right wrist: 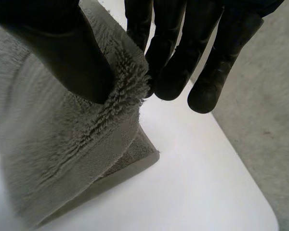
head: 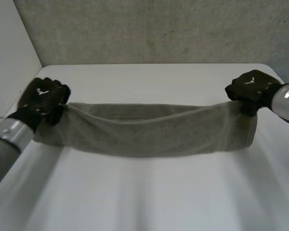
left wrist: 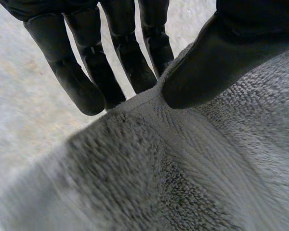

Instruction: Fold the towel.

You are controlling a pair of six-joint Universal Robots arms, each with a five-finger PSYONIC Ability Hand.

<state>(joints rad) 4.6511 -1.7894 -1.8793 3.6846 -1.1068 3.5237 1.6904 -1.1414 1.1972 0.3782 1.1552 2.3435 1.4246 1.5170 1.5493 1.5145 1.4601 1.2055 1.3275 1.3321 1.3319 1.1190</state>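
One bare stretch of white table lies nearest in the head view. Beyond it the grey towel runs as a long band across the table's width. It is strung between the two hands, and its upper edge dips a little toward the middle. The left hand is at the band's left end and the right hand at its right end. Each hand is seen from the back, so the head view hides how the fingers sit on the cloth. Behind them are the table's far edge and then a rough grey wall.

The wrist views show those grips. In the left wrist view the thumb presses down on the towel's pile just inside its hem. The fingers reach straight down behind that same edge, so the cloth is pinched between them at the end of the band. In the right wrist view the thumb lies on the near face of the towel. The fingers close against the fluffy upper corner from the other side, a pinch as well. Below that hand the towel hangs in a fold, and its lower corner rests flat on the table near the table's rounded corner. A speckled grey floor shows beyond.

A small white mark sits on the back of each hand. It is too small to read as a letter or a brand.
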